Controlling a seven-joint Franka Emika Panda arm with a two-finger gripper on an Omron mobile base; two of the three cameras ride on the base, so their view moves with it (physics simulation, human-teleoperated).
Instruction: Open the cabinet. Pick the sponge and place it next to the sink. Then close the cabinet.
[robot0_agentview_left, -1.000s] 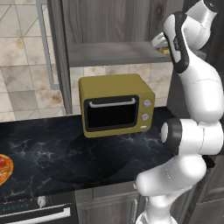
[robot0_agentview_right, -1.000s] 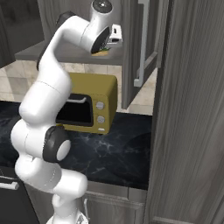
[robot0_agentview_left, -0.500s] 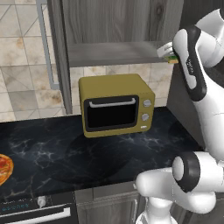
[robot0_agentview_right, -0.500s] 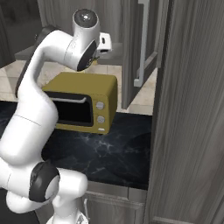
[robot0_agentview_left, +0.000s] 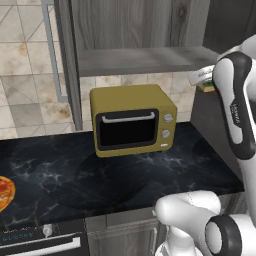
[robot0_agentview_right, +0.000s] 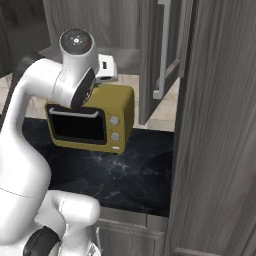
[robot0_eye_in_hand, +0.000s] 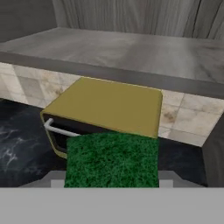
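sponge (robot0_eye_in_hand: 112, 159) in gripper (robot0_eye_in_hand: 112, 183) — hand view, green face

microwave (robot0_agentview_left: 132, 120) blocks below shelf (robot0_agentview_left: 140, 60); open door (robot0_agentview_right: 159, 55) juts right.

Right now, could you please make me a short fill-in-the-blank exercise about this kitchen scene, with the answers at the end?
1. The gripper holds a sponge whose top is ____ in colour.
2. The microwave stands on the dark marbled ____.
3. The doors of the cabinet are ____, so its grey shelf shows.
4. In the left base view, a ____ lies at the left edge of the counter.

Answers: green; counter; open; pizza
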